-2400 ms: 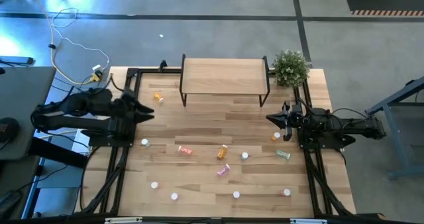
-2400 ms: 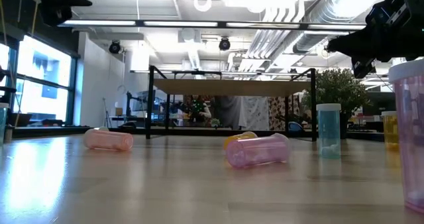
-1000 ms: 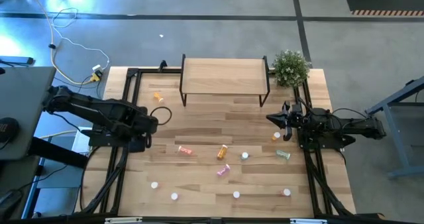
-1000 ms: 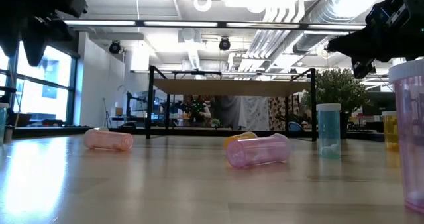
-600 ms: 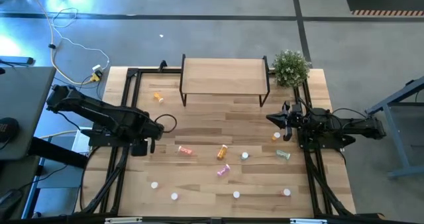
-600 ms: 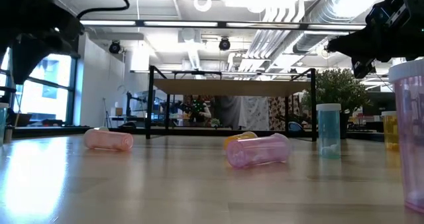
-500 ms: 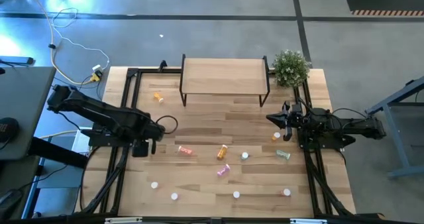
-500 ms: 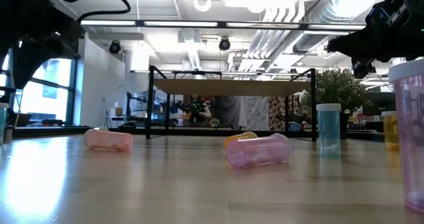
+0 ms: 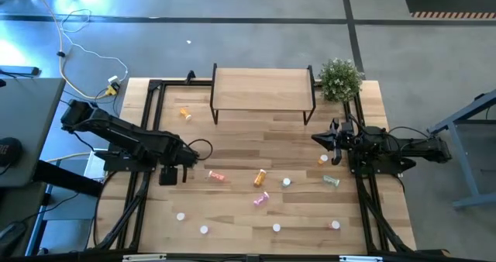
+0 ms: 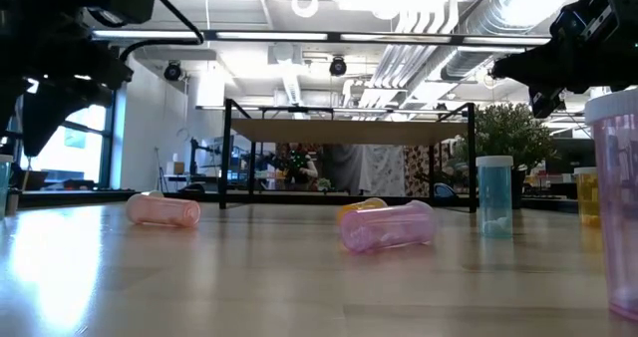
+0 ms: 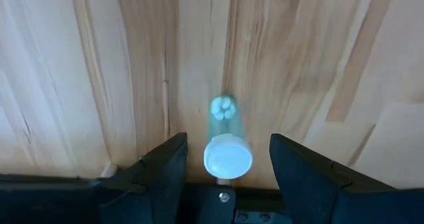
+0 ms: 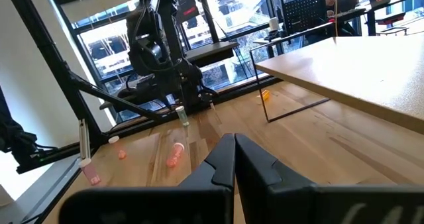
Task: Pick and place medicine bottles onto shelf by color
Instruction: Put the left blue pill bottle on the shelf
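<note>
Worktop (image 9: 232, 215): pale planked wood, smooth, satin sheen. Shelf (image 9: 262, 88): same light wood, thin black metal legs. Bottle (image 11: 226, 143) betw. my left fingers (image 11: 159, 174): clear teal plastic, white matt cap. My fingers: matt black plastic.

bottles (image 9: 260, 177): about twelve on the table | shelf (image 9: 262, 88): 1 | plant (image 9: 339, 77): 1 | robot arms (image 9: 124, 140): 2
</note>
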